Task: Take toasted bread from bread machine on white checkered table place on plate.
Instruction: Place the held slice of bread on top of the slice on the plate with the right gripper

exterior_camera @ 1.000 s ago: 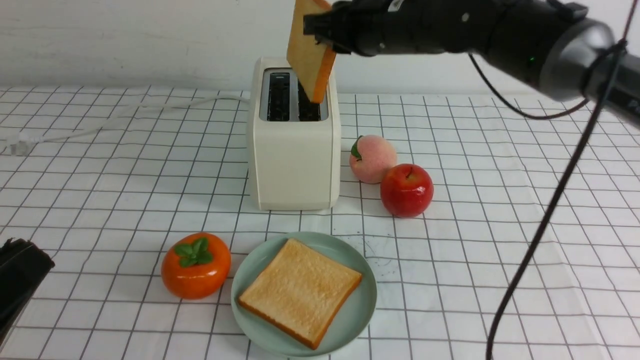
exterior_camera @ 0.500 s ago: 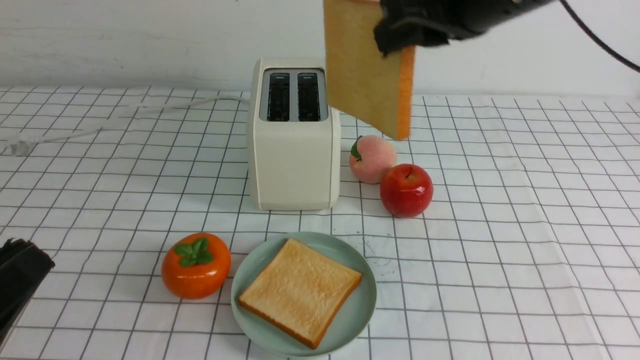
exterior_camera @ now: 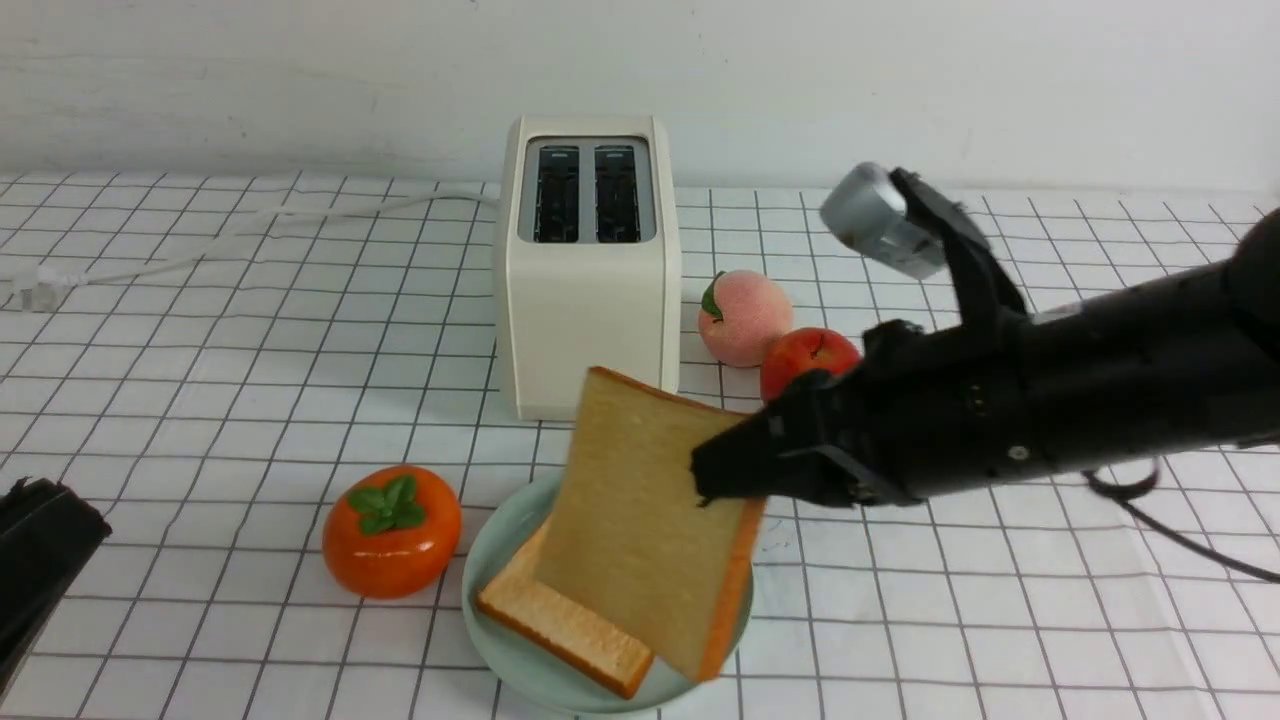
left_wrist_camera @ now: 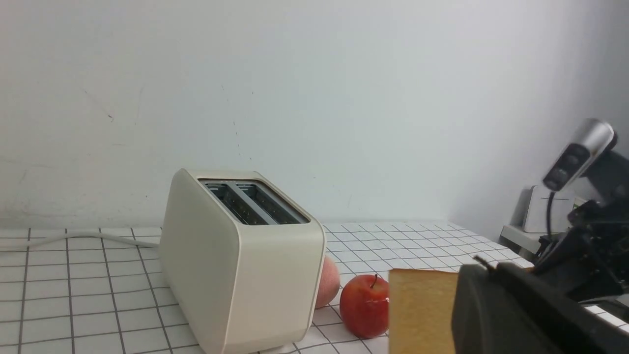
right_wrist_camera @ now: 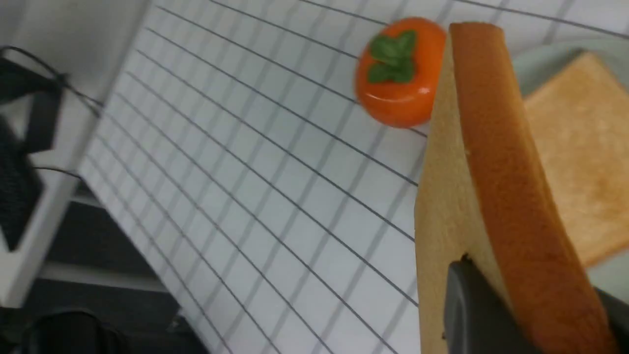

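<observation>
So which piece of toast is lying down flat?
The toast on the mint-green plate lies flat. The other slice hangs tilted over it, pinched in the right fingers.

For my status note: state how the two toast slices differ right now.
The held slice stands nearly upright; the plate slice lies flat. The right claw pinches the held slice by its edge above the plate; the plate slice rests free on it. In the front view the held slice hides most of the plate slice. Both are square, golden-tan, with orange-brown crust.
</observation>
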Available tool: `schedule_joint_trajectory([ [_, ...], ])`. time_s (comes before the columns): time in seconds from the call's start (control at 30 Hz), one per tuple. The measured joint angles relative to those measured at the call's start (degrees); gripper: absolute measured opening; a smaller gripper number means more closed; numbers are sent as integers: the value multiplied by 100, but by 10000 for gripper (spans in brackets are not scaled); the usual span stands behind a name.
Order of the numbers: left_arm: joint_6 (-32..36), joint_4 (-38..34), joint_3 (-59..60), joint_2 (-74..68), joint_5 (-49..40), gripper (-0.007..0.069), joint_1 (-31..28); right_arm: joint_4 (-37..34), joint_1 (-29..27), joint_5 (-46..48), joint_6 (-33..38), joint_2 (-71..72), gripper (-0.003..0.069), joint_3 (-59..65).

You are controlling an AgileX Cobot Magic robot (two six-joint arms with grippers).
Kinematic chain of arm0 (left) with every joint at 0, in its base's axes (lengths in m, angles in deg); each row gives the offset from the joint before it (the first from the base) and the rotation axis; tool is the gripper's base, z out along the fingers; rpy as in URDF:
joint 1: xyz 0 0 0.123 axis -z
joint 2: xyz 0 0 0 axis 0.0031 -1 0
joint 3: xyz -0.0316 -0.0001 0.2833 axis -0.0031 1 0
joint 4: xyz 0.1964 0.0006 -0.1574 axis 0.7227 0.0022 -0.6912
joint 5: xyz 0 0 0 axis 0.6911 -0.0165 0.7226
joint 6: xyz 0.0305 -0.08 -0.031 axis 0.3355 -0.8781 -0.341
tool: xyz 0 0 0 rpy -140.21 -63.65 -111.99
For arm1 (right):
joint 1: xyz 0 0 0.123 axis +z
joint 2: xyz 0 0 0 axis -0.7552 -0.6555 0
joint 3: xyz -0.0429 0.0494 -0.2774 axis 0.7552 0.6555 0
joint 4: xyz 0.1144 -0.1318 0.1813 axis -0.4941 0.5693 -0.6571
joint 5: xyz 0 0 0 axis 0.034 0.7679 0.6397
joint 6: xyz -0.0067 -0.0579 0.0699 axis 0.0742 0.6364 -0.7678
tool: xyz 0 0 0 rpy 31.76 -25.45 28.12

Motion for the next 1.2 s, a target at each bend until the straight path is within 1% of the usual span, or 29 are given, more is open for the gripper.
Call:
schedule_joint_trajectory([
  [0.03,0,0,0,0,0,11,0,-796,0,-8,649,-286,129,0],
  [0.07,0,0,0,0,0,11,0,-884,0,-8,723,-321,129,0],
  [0.1,0,0,0,0,0,11,0,-1445,0,-1,1192,-584,127,0],
  [0.13,0,0,0,0,0,11,0,-1776,0,-1,1488,-768,127,0],
  [0.2,0,0,0,0,0,11,0,-2253,0,-21,1964,-1083,127,0],
  [0.27,0,0,0,0,0,11,0,-2534,0,-54,2263,-1280,127,0],
  [0.33,0,0,0,0,0,11,0,-2651,0,-61,2432,-1377,127,0],
  [0.43,0,0,0,0,-6,11,0,-2670,0,-65,2504,-1450,127,0],
  [0.8,0,-2,0,0,-6,12,0,-2622,0,-373,2656,-1544,127,0],
  [1.2,0,-7,0,0,-6,15,0,-2708,0,-386,2698,-1697,127,0],
])
